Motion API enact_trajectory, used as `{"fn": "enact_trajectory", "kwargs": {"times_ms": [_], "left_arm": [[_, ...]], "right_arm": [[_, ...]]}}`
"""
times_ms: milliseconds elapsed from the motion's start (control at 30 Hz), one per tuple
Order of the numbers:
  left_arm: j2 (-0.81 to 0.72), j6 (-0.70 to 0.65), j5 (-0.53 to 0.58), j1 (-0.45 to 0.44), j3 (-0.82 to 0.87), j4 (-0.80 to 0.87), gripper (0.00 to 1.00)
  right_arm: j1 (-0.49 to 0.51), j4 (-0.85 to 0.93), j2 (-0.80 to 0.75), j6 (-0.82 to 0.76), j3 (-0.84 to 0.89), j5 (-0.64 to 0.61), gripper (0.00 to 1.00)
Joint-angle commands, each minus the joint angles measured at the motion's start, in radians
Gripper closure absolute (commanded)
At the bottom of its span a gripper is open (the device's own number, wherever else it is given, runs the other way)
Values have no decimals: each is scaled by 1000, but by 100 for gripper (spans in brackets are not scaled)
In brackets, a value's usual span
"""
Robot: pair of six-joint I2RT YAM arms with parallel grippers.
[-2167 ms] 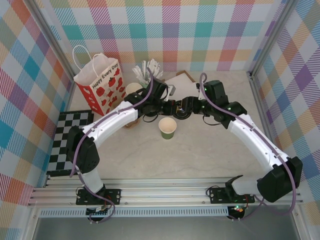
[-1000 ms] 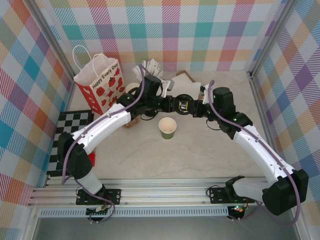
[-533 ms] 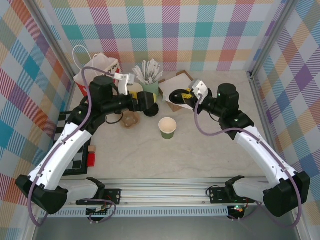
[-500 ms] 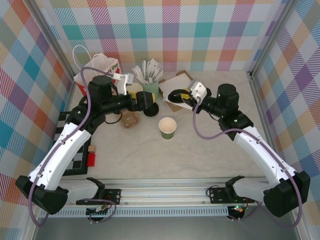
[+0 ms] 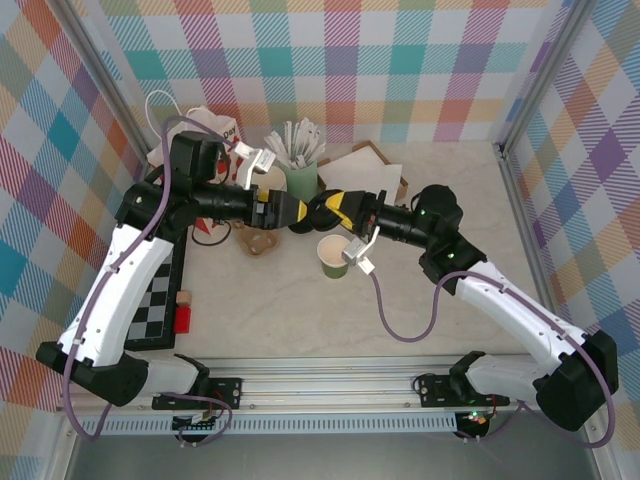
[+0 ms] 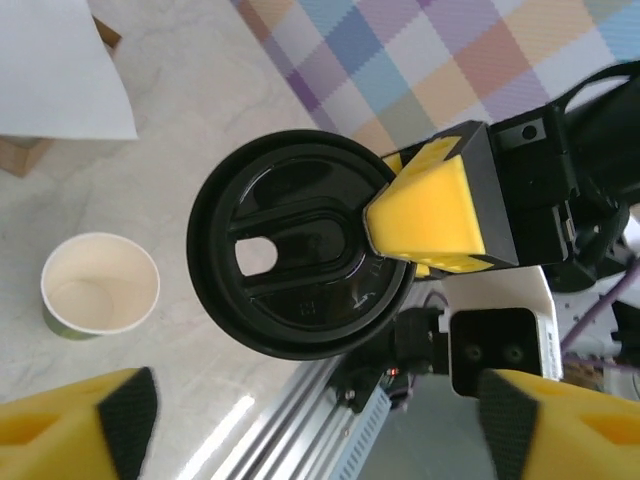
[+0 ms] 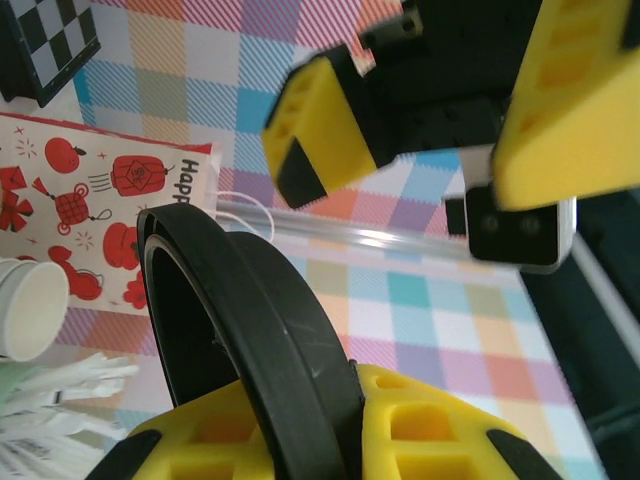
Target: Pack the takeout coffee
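The takeout coffee's green cup [image 5: 335, 257] stands open on the table, its cream inside showing [image 6: 100, 285]. Its round black lid [image 6: 300, 255] hangs on edge in the air above and behind the cup, with my right gripper [image 5: 337, 205] shut on its rim [image 7: 250, 320]. My left gripper [image 5: 298, 212] faces the lid from the left and stands open. Its yellow fingers [image 6: 75, 425] sit wide apart with nothing between them, and they also show beyond the lid [image 7: 320, 110].
A red-and-white paper bag [image 5: 205, 125] stands at the back left behind my left arm. A pale green cup of white sticks [image 5: 300, 172], cream cups [image 7: 30, 310], a brown box with white paper [image 5: 365, 168] and a checkerboard [image 5: 150, 310] surround the middle.
My right gripper has swung the lid from the back of the table leftward, to just behind the cup. My left gripper has opened and drawn back to the left.
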State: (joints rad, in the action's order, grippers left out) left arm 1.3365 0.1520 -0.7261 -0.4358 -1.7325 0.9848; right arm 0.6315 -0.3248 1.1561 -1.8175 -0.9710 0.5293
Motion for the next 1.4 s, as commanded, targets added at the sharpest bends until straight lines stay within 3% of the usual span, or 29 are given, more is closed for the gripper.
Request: {"fn": "enact_trajectory", "kwargs": {"times_ms": [0, 233, 533, 933, 1033, 1367], "left_arm": [[43, -58, -50, 5, -40, 96, 27], [91, -77, -31, 0, -62, 121, 40], [115, -109, -84, 0, -69, 113, 68], [133, -214, -193, 0, -47, 172, 68], [139, -227, -176, 1, -47, 189, 68], [163, -265, -200, 1, -46, 217, 88]], "right_arm": [[16, 45, 13, -188, -60, 104, 100], [55, 28, 32, -164, -75, 121, 100], [88, 51, 32, -78, -87, 111, 100], [92, 48, 36, -32, -102, 81, 100], [94, 45, 38, -36, -101, 87, 100], [112, 11, 65, -67, -118, 58, 100]]}}
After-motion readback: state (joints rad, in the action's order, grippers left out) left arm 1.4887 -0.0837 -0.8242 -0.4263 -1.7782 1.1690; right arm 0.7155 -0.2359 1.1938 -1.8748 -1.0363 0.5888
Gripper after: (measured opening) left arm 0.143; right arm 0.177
